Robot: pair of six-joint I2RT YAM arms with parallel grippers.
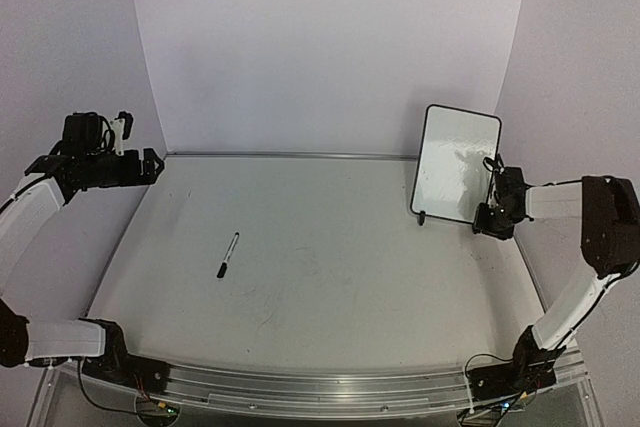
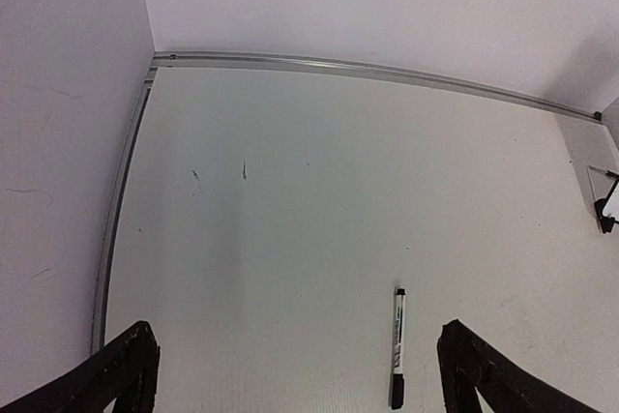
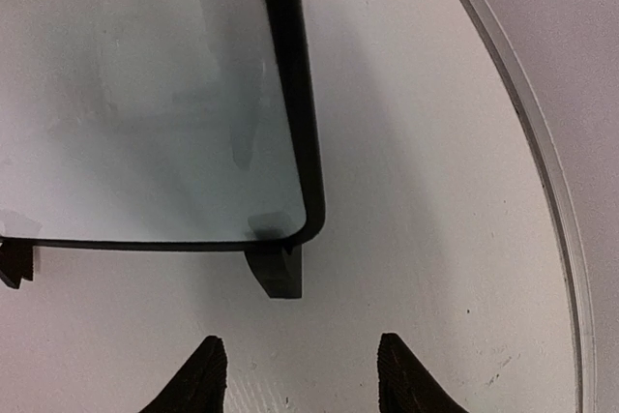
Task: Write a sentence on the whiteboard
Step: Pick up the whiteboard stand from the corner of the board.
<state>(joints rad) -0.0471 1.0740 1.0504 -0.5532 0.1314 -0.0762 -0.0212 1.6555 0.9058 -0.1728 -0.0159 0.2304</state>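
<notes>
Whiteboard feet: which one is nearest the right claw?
The foot straight ahead of the right claw, under the whiteboard's corner; the other foot sits farther left.

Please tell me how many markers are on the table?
1. The marker lies on the table, left of centre, well apart from the whiteboard standing at the back right. Another could be hidden behind the whiteboard.

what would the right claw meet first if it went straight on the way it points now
Most likely the whiteboard. Its black foot and lower corner lie almost dead ahead of the right claw, in line with the gap between its fingers. The depth is hard to judge from this view.
</notes>
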